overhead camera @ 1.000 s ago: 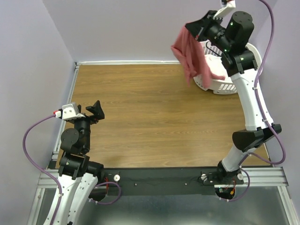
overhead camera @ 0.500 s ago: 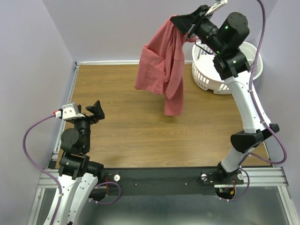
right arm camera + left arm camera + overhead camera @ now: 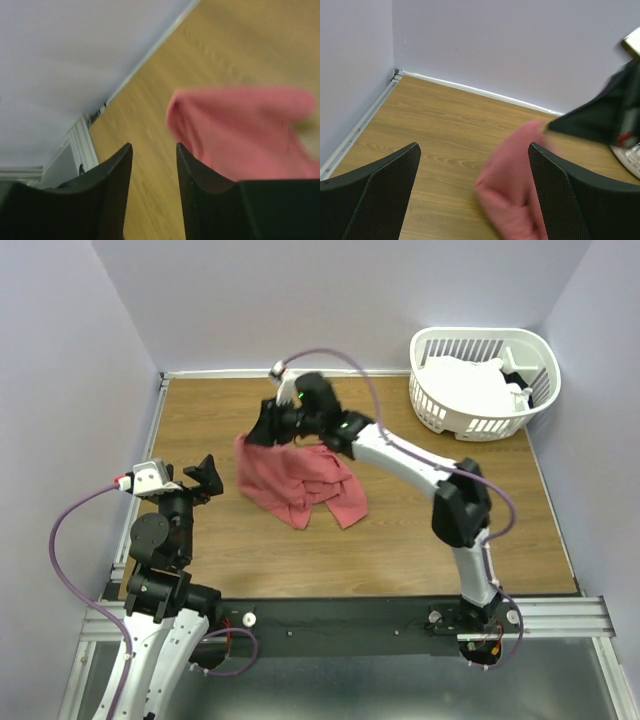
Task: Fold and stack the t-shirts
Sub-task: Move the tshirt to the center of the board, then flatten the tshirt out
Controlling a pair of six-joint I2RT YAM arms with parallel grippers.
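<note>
The coral-red t-shirt (image 3: 300,483) lies crumpled on the wooden table left of centre. It also shows as a blurred red heap in the left wrist view (image 3: 512,192) and the right wrist view (image 3: 245,130). My right gripper (image 3: 262,430) hangs well above the shirt's far left edge, open, with only bare table between its fingers (image 3: 154,146). The shirt sits just to the right of its jaws. White t-shirts (image 3: 465,387) are piled in the basket. My left gripper (image 3: 205,475) rests at the near left, wide open and empty (image 3: 473,150), facing the red shirt.
A white slatted laundry basket (image 3: 432,342) stands at the far right corner. Purple walls close the table on the far side and the left. The right arm (image 3: 400,455) stretches diagonally across the table's middle, and its dark head (image 3: 600,115) shows in the left wrist view.
The right arm swung from above the basket down to the table's left-centre with the red shirt. Its jaws opened and the shirt now lies on the table. The left arm stayed still.
</note>
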